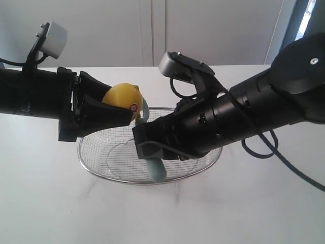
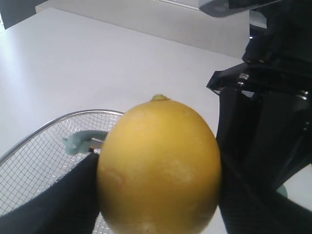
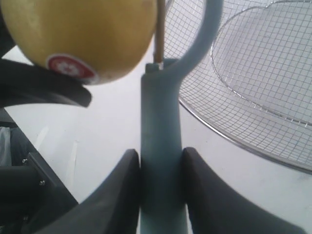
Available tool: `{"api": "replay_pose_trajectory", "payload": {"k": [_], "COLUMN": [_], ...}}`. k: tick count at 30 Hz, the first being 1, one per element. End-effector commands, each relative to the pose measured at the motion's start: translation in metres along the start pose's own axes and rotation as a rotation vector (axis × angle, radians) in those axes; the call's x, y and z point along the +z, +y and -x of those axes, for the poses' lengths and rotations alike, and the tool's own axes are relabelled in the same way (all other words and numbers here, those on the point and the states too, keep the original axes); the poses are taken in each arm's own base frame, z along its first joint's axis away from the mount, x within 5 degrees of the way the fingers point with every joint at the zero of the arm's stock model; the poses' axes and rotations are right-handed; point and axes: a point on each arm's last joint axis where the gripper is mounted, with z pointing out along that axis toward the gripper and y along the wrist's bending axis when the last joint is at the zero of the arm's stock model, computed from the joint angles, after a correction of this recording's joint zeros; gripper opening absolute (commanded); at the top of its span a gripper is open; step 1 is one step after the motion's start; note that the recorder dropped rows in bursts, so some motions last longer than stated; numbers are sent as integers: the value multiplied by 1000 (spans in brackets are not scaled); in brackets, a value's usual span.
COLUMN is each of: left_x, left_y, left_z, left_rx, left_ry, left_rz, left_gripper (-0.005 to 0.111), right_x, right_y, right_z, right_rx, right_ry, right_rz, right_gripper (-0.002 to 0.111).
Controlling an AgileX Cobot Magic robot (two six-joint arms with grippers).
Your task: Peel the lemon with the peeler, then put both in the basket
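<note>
The right end effector (image 3: 161,158) is closed on the peeler (image 3: 158,112) handle; the long axis runs forward to the blade (image 3: 158,29), laid beside the lemon (image 3: 83,34) gripped in the left end effector (image 1: 120,105), above the basket (image 3: 234,142) on the counter (image 1: 51,203)

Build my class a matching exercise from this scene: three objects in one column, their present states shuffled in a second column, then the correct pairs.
Column one
1. round yellow lemon
2. pale teal plastic peeler
3. oval silver wire-mesh basket

Column two
A. stands on the white table
B. clamped by its handle in the right gripper
C. held up off the table in the left gripper

Pairs: 1-C, 2-B, 3-A
</note>
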Motion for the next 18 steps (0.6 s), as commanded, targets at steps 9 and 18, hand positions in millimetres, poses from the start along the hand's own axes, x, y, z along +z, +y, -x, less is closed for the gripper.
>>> {"api": "replay_pose_trajectory", "payload": {"k": [9,18], "left_x": [0,0], "left_y": [-4,-4], "left_z": [2,2], "left_rx": [-13,-13], "left_ry": [-32,-32], "left_rz": [-20,-21], "left_gripper": [0,0], "right_x": [-24,-26], "right_y": [7,7], "right_z": [6,6], "right_rx": [-4,-5], "right_ry": [-121,-123], "right_rz": [-27,-38], "right_gripper": [0,0]}}
